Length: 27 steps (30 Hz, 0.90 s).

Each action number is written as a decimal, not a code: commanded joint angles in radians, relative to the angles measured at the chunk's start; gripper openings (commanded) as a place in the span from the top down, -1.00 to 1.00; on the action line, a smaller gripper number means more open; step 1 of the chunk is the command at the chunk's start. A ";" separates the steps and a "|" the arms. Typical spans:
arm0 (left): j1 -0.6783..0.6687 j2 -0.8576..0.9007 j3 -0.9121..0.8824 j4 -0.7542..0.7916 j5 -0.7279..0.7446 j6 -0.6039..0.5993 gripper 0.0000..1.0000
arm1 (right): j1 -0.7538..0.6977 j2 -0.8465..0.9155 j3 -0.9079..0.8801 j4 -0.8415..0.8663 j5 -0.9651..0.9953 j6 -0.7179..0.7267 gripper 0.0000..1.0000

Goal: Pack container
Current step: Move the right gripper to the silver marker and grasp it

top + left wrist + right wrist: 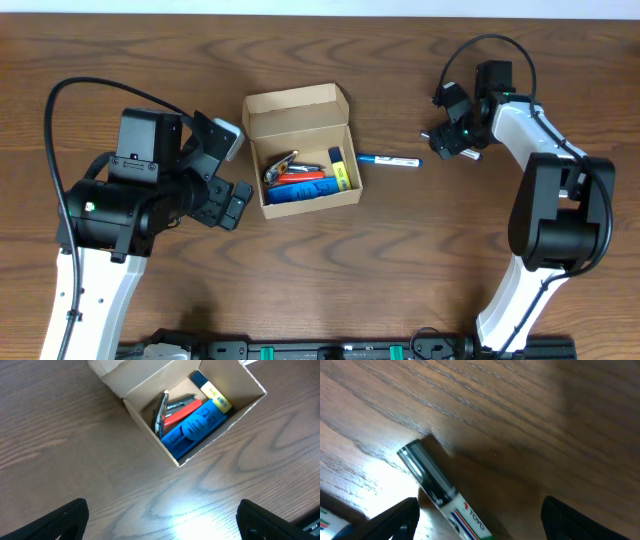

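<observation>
The container [300, 205] is a tan cardboard box standing open at the table's middle, its flap lid [295, 103] folded back. It holds blue and red items, a yellow-labelled marker [340, 170] and a dark metal tool, also seen in the left wrist view [197, 425]. My left gripper [235, 200] is open and empty over bare wood just left of the box [160, 520]. My right gripper [450, 138] is open, right of the box. A white marker with a black cap [432, 482] lies on the table between its fingers [480, 517].
A white marker with a blue cap [390, 160] lies on the wood between the box and my right gripper. The end of the same marker [326, 519] shows at the lower left of the right wrist view. The tabletop is dark brown wood.
</observation>
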 commanded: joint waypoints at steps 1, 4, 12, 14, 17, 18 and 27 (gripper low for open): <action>0.003 0.003 0.013 -0.004 0.006 0.012 -0.90 | -0.016 0.032 0.001 0.007 -0.046 -0.019 -0.56; 0.003 0.003 0.013 -0.004 0.006 0.012 -0.91 | -0.016 0.045 0.001 0.010 -0.046 -0.019 -0.45; 0.003 0.003 0.013 -0.003 0.006 0.012 -0.90 | -0.021 0.051 0.001 0.022 -0.045 -0.019 0.01; 0.003 0.003 0.013 -0.004 0.006 0.012 -0.90 | -0.022 0.052 0.001 0.022 -0.045 -0.019 0.12; 0.003 0.003 0.013 -0.004 0.006 0.012 -0.90 | -0.022 0.052 0.001 0.022 -0.045 -0.019 0.30; 0.003 0.003 0.013 -0.003 0.006 0.012 -0.91 | -0.022 0.052 0.001 0.022 -0.045 -0.016 0.37; 0.003 0.003 0.013 -0.003 0.006 0.012 -0.90 | -0.021 0.051 0.002 0.021 -0.045 0.107 0.97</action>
